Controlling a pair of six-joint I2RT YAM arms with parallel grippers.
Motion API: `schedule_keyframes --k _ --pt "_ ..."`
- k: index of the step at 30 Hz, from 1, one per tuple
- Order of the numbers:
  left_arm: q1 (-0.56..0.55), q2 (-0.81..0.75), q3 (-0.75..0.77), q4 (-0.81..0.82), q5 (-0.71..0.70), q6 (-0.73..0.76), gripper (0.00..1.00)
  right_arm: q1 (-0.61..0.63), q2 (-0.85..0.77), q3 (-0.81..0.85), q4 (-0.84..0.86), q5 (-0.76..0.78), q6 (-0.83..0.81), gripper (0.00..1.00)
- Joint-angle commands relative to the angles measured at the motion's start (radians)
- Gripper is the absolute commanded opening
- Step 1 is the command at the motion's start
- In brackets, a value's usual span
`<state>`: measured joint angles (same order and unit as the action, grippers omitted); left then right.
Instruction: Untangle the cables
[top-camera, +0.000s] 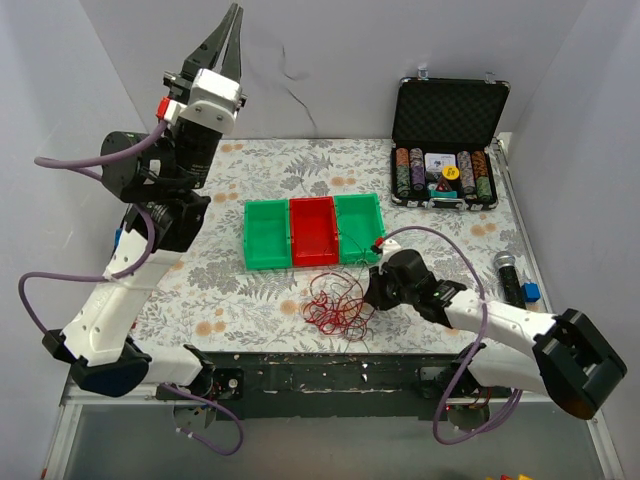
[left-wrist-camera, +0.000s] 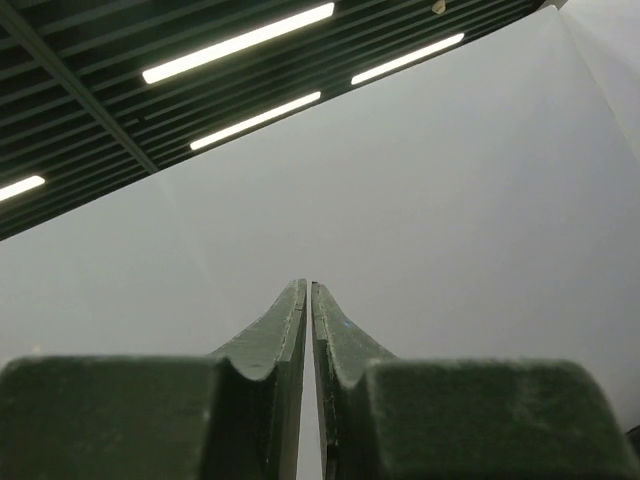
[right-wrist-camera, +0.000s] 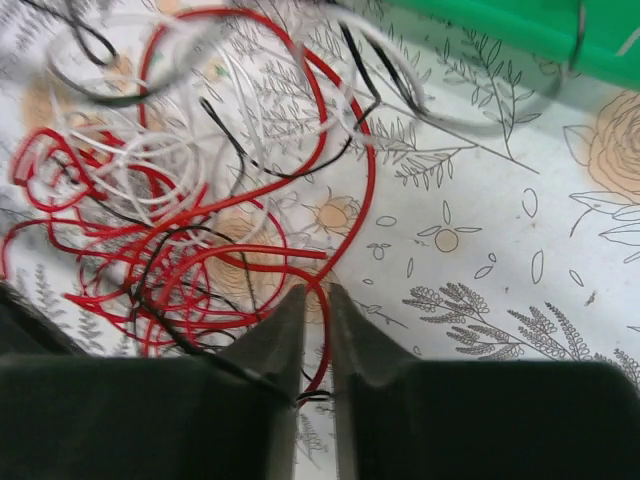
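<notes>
- Cables (top-camera: 338, 303) in red, white and black loops lie tangled on the flowered table (top-camera: 250, 300), close to its near edge.
- Right gripper (right-wrist-camera: 318, 290) sits low at the tangle's right side. Its jaws are almost pressed together, with a red strand that runs down the slit between them.
- Three bins (top-camera: 313, 230), green, red and green, stand side by side just behind the tangle.
- Open case (top-camera: 450, 105) of poker chips stands at the far right.
- Left gripper (top-camera: 234, 12) is raised high at the far left, pointing upward with its jaws pressed together.
</notes>
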<state>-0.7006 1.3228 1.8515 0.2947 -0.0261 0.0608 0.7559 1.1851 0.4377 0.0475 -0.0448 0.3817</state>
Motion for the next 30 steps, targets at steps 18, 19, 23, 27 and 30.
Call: schedule_keyframes --k 18,19,23,27,30 --pt "0.001 -0.235 -0.553 -0.431 0.215 -0.088 0.2 0.005 -0.205 0.188 0.034 0.209 -0.086 0.75" --pt "0.001 -0.24 -0.607 -0.424 0.192 -0.098 0.22 0.003 -0.185 0.191 0.049 0.227 -0.095 0.75" --pt "0.007 -0.194 -0.75 -0.387 0.182 -0.139 0.48 0.003 -0.127 0.24 0.054 0.224 -0.099 0.72" --pt "0.047 -0.044 -0.744 -0.419 0.3 -0.148 0.69 0.003 -0.165 0.198 0.072 0.23 -0.084 0.7" --pt "0.101 0.096 -0.663 -0.503 0.399 -0.164 0.78 0.003 -0.226 0.142 0.078 0.244 -0.061 0.67"
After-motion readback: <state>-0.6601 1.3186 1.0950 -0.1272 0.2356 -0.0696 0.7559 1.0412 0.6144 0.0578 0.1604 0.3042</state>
